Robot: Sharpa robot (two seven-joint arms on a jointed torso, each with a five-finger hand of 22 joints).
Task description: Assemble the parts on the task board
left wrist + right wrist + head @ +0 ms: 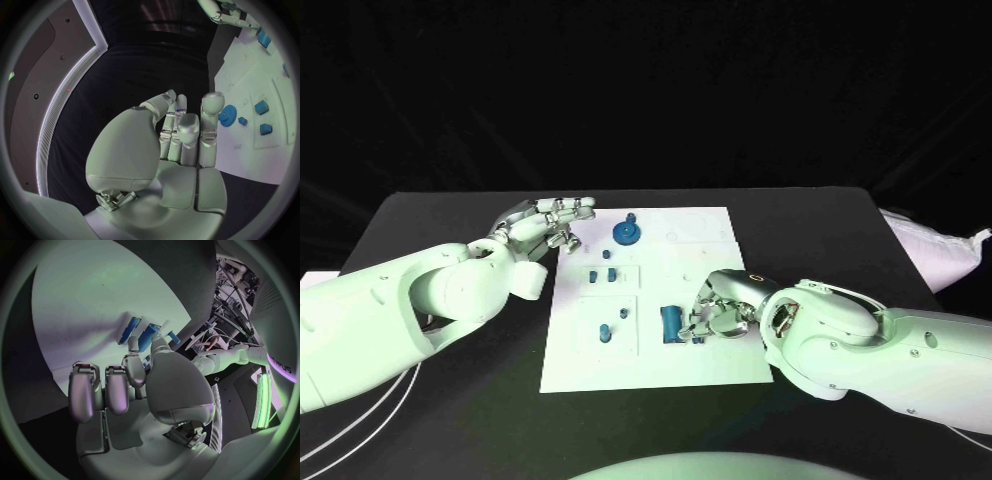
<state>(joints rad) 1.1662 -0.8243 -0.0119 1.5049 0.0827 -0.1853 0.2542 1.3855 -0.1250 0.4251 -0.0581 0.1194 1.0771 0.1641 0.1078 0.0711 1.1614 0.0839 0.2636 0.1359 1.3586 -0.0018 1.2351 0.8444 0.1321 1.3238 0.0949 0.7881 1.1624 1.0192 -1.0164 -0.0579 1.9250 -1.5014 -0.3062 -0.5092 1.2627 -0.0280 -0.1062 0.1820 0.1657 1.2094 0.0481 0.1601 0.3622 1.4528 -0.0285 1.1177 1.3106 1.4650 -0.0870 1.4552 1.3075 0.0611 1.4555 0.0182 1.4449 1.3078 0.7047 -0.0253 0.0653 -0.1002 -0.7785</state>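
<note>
The white task board point(661, 360) lies mid-table, bare black table point(444, 215) on all sides. The left hand point(545, 225) hovers at the board's far left corner, fingers held out, holding nothing, near the blue gear point(629, 233). The right hand point(718, 308) hovers over the board, fingers shut by a blue cylinder point(671, 322), holding nothing.

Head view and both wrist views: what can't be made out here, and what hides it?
- Right hand, head view: its fingers cover part of a small blue piece by the blue cylinder, and whether it touches the cylinder.
- Same hand, right wrist view: a fingertip overlaps the cylinder and hides its near end.
- Small blue parts on the task board: too small to tell fine detail in the head view.
- Left hand: fingertip contact with the board unclear.
</note>
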